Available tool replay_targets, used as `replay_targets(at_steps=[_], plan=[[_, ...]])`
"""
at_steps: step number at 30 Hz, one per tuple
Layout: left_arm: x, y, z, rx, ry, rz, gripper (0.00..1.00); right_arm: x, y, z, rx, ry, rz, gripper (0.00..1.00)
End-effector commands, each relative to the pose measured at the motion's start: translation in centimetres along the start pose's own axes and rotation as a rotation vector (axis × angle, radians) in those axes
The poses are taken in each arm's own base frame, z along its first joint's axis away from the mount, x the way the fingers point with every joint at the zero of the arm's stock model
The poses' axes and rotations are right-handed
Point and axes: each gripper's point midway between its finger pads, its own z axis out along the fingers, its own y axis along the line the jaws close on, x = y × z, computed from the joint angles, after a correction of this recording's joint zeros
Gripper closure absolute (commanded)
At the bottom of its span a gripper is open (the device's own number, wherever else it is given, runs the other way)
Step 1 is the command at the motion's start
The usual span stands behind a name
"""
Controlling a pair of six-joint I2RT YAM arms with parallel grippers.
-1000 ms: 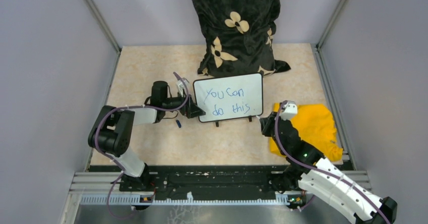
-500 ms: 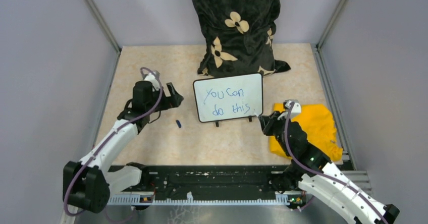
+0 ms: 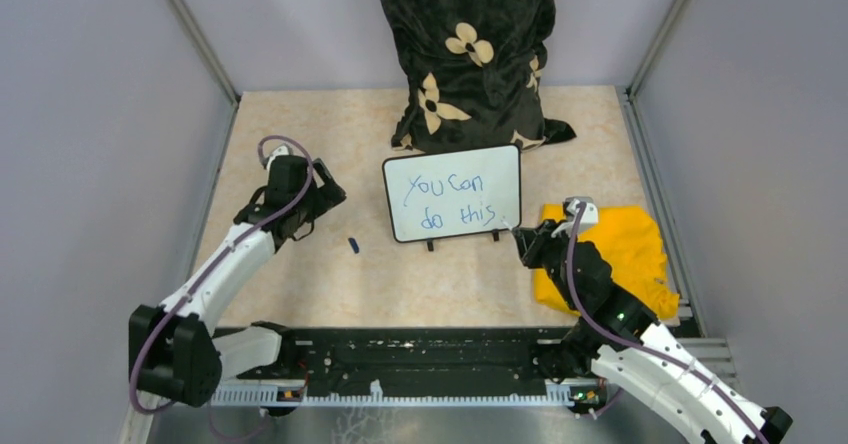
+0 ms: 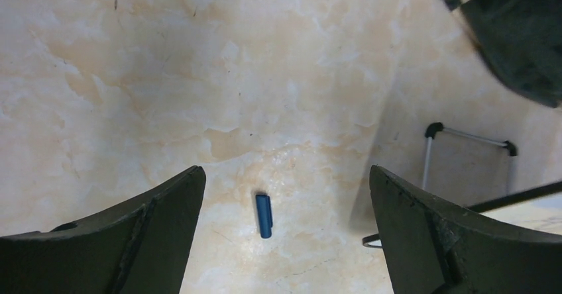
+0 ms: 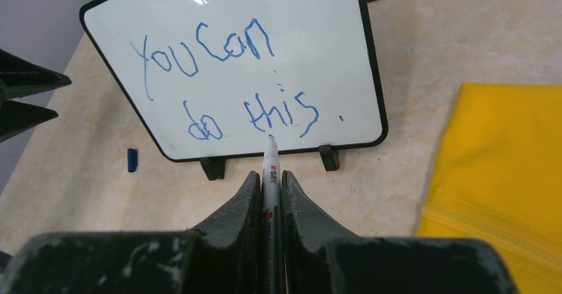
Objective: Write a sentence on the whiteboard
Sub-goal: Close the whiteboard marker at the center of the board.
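Note:
The whiteboard [image 3: 452, 192] [image 5: 232, 55] stands on its two black feet mid-table, its stand showing in the left wrist view [image 4: 464, 142]. The sentence [image 3: 455, 200] [image 5: 219, 82], blue "You can do this." in two lines, is on it. My right gripper [image 3: 522, 236] [image 5: 270, 175] is shut on a white marker [image 5: 270, 168], tip bare, just off the board's lower right corner. My left gripper [image 3: 325, 186] [image 4: 285, 208] hangs open and empty to the left of the board, above a small blue marker cap [image 3: 352, 245] [image 4: 264, 215] [image 5: 132, 159] lying on the table.
A yellow cloth [image 3: 615, 254] [image 5: 504, 181] lies right of the board under my right arm. A black flower-print fabric bundle [image 3: 470, 49] [image 4: 517, 36] stands behind the board. Grey walls enclose the beige tabletop [image 3: 430, 284].
My left arm has pulled away from the board's left edge, moving left and back, its gripper open. The right arm shifted slightly, still holding the marker.

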Motion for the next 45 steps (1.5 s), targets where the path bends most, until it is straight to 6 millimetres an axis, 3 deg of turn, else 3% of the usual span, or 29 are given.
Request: replay_targets(at_steps=[1, 7, 15, 23, 35, 45], plan=[[1.4, 1.0, 1.4, -0.060, 0.104, 0.114, 0.01, -2.7, 0.3, -0.1, 0.015, -0.079, 0.016, 1.00], [1.2, 0.4, 3.2, -0.147, 0.208, 0.138, 0.01, -2.3, -0.1, 0.0, 0.029, -0.071, 0.010, 1.00], [4.2, 0.3, 4.1, -0.042, 0.259, 0.145, 0.01, -1.9, -0.5, -0.3, 0.034, -0.063, 0.007, 1.00], [6.6, 1.3, 4.9, -0.075, 0.346, 0.149, 0.02, -1.6, -0.3, 0.2, 0.026, -0.058, 0.002, 1.00], [9.0, 1.7, 5.0, -0.143, 0.405, 0.149, 0.19, -1.4, -0.2, 0.5, 0.026, -0.052, -0.006, 1.00], [10.7, 2.0, 4.4, -0.295, 0.418, 0.141, 0.25, -1.5, -0.2, 0.3, 0.025, -0.058, -0.002, 1.00]])
